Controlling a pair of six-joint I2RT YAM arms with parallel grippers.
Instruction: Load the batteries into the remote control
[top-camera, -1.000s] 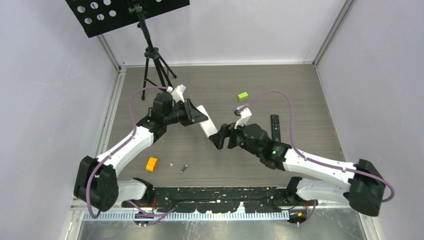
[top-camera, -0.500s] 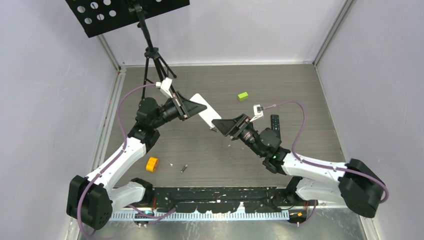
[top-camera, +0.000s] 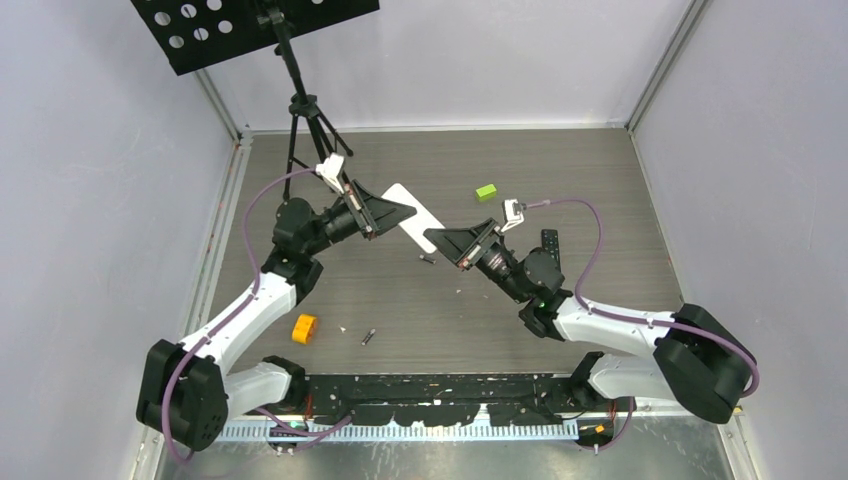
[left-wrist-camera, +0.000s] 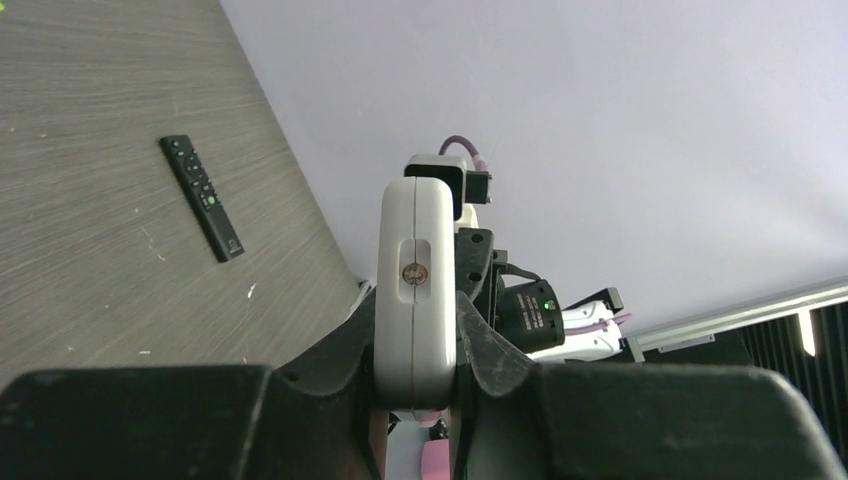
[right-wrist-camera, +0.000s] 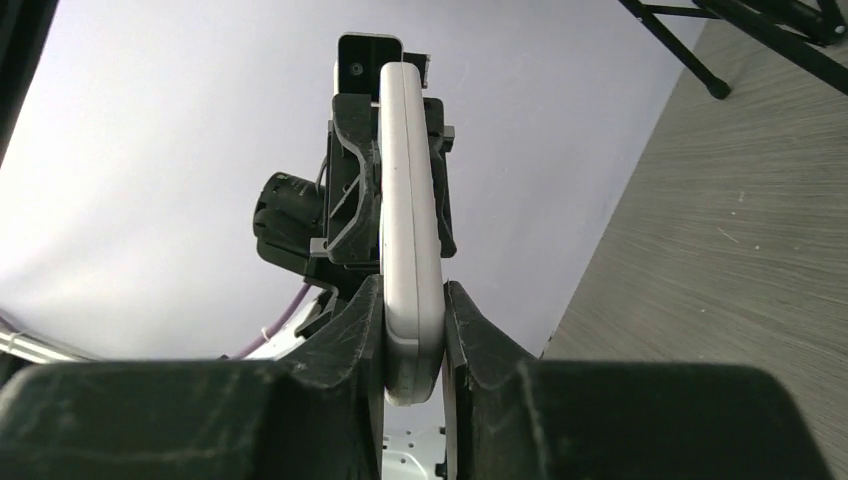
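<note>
A white remote control (top-camera: 413, 210) hangs above the table's middle, held at both ends. My left gripper (top-camera: 398, 212) is shut on its left end, and the left wrist view shows the remote (left-wrist-camera: 415, 260) edge-on between the fingers of that gripper (left-wrist-camera: 418, 310). My right gripper (top-camera: 440, 240) has closed on the other end; its pads press the remote (right-wrist-camera: 408, 230) on both sides in the right wrist view (right-wrist-camera: 411, 292). One dark slim battery (top-camera: 367, 337) lies near the front. Another small dark piece, likely a battery (top-camera: 427, 260), lies below the right gripper.
A black remote (top-camera: 551, 250) (left-wrist-camera: 201, 196) lies right of centre. An orange block (top-camera: 304, 327) sits front left, and a lime-green block (top-camera: 486, 191) at the back. A tripod (top-camera: 303, 120) with a black perforated plate stands at the back left. Walls enclose three sides.
My right gripper swung up to the remote's free end and went from open to shut on it. The left arm carried the remote higher and is still moving slowly.
</note>
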